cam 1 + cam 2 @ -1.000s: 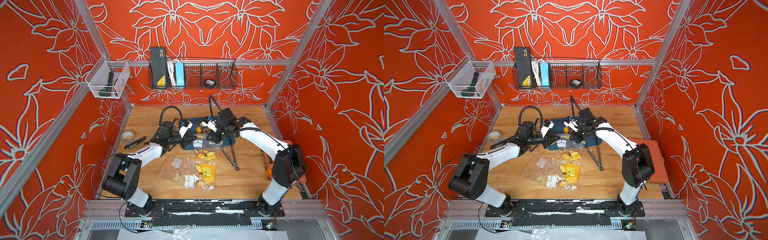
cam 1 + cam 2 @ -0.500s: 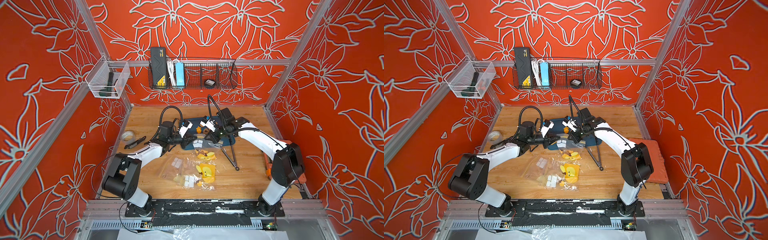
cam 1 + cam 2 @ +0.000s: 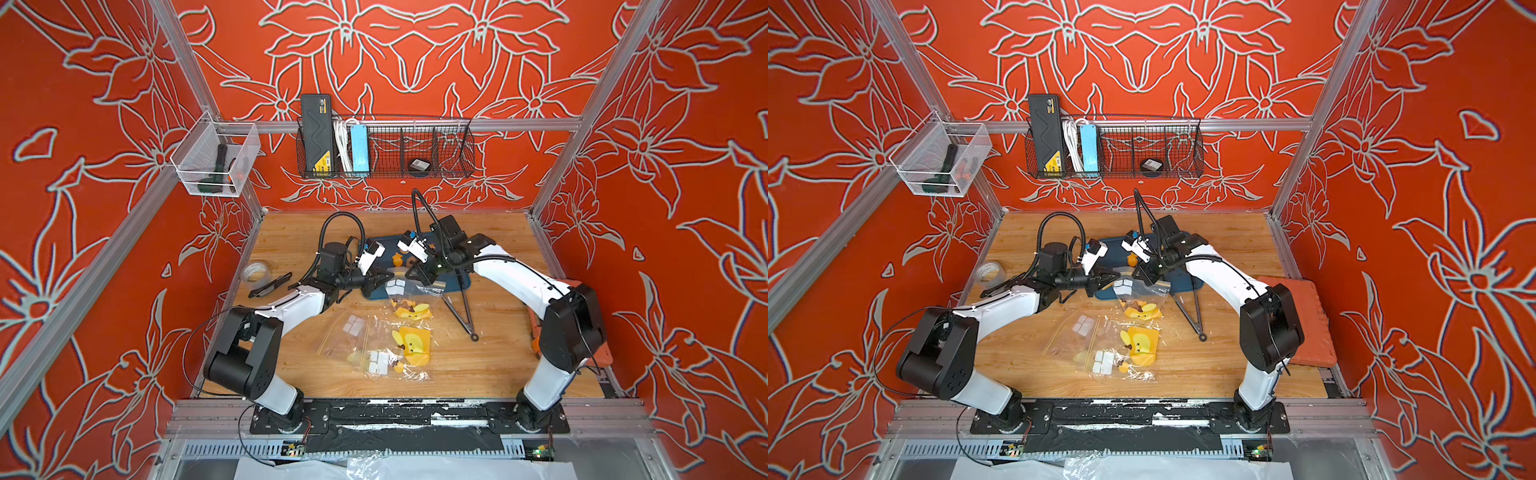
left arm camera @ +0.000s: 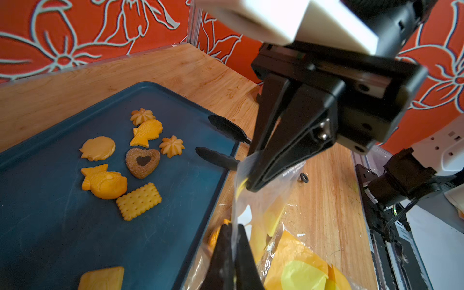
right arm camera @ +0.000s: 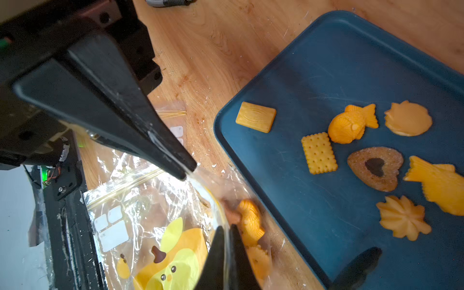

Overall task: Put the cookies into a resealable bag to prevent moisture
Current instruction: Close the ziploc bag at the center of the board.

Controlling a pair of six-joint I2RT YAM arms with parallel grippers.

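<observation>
Hard, moulded orange cookies [image 4: 104, 182] are lying loose on a smooth blue tray [image 4: 50, 238]; a few are showing inside the crinkly clear bag [image 5: 150, 200] beside it. I am pinching the bag's thin rim with left fingers [image 4: 222, 253] and right fingers [image 5: 216, 253], both clamped shut on the film, sliding the right ones toward the left to press its mouth closed.

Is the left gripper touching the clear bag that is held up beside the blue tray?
Touching. In the left wrist view the left gripper is closed on the clear bag: the film comes up from between its two fingertips, with no gap on either side.
</observation>
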